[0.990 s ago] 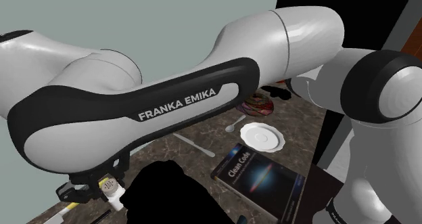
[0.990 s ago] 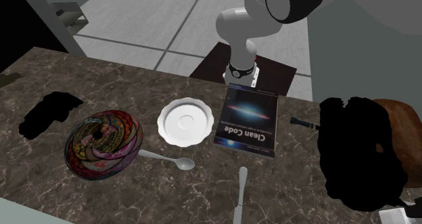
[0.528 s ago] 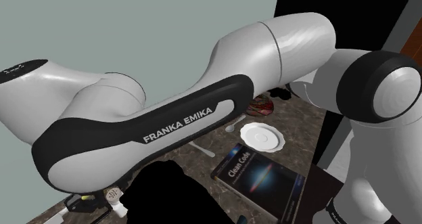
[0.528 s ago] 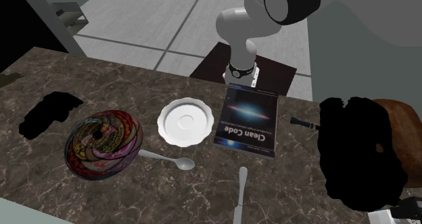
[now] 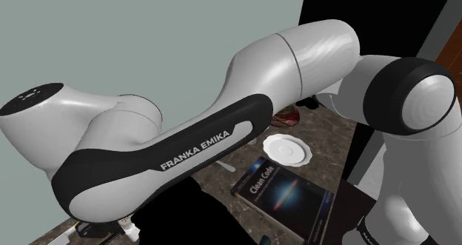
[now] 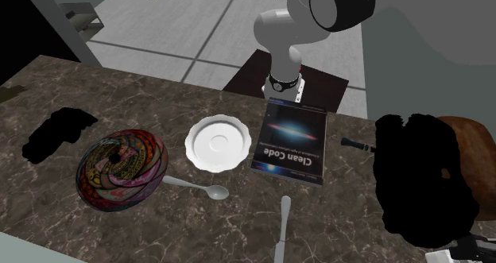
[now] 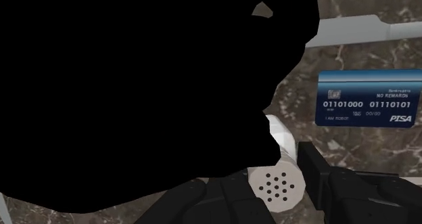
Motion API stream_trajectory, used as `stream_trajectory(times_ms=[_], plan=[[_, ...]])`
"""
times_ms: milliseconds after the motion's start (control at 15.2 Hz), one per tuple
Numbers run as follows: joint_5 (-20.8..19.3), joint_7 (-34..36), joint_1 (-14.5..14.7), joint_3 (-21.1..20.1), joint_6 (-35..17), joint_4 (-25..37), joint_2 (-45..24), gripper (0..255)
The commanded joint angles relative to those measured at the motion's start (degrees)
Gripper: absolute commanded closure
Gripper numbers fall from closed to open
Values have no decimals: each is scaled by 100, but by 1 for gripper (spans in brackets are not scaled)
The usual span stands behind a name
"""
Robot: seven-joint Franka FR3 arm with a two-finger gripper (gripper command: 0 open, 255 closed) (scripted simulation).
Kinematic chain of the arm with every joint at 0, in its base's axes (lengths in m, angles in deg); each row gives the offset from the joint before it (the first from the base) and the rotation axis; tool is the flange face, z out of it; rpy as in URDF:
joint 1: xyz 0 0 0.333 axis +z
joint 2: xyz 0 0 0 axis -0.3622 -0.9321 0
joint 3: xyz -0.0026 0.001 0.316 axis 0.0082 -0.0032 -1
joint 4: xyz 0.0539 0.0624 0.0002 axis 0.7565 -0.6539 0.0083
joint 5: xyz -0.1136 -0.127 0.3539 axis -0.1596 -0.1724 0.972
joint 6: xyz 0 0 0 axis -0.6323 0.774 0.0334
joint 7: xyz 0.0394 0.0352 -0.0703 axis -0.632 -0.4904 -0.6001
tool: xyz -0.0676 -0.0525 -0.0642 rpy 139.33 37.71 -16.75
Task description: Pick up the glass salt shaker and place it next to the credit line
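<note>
Lower now than before, the arm (image 5: 222,125) sinks toward the table (image 6: 350,214) (load and all), so the drop looks close. The gripper (image 7: 270,178) pinches the white salt shaker (image 7: 274,183), holed cap at six o'clock, body toward twelve. The blue card (image 7: 368,97) lies near two o'clock of it.

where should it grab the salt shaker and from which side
Grip the shaker across its round body just under the perforated cap, coming straight down from above. It seems to stand upright, cap facing the wrist camera. The black shape crowds one side, while the side toward the card is freer.
</note>
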Motion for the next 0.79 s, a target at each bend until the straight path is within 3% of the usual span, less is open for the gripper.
stream_trajectory(times_ms=[0,264,330,726], plan=[[7,7,10,0,9,-36,-46,255],[6,8,9,-2,9,-36,-47,255],[7,12,11,-4,10,-39,-44,0],[28,-13,31,-16,184,118,-21,0]])
